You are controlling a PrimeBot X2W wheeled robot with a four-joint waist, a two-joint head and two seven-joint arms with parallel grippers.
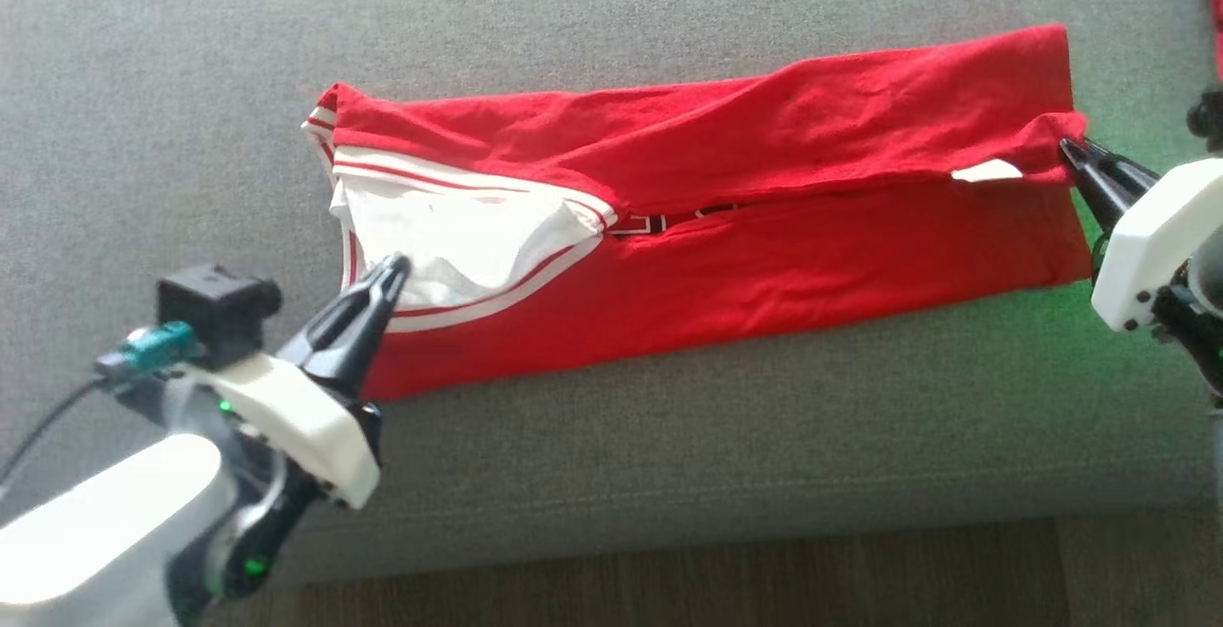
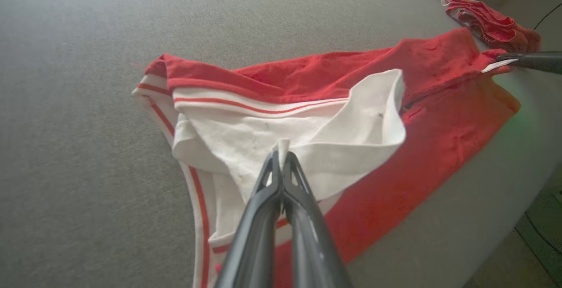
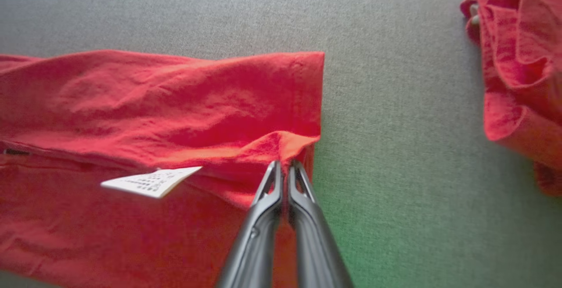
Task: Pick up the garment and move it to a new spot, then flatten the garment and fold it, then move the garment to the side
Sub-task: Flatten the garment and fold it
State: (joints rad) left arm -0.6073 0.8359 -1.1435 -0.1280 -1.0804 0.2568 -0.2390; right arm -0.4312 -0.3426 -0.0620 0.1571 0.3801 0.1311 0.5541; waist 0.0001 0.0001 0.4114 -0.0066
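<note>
You see the garment (image 1: 764,254), red with white striped trim, lying folded lengthwise across the grey cushion (image 1: 669,436). In the head view it runs from about 9 o'clock to 3 o'clock. Your left gripper (image 1: 394,269) comes in from 8 o'clock, and its two dark fingers are pressed together on a small fold of the white fabric at the garment's left end. The left wrist view shows that pinch clearly, with a sliver of white cloth standing up between the tips. Your right gripper (image 1: 1068,147) reaches in from 3 o'clock, jaws closed on the red edge at the garment's right end, where the cloth rises into a little ridge at the tips. A white label (image 1: 987,171) sticks out of the fold just at 9 o'clock of those tips (its print is too blurred to read). In the right wrist view a second red cloth (image 3: 518,59) lies crumpled at 2 o'clock, well apart from the garment. A strip of wooden floor (image 1: 764,579) shows at 6 o'clock below the cushion's edge.
</note>
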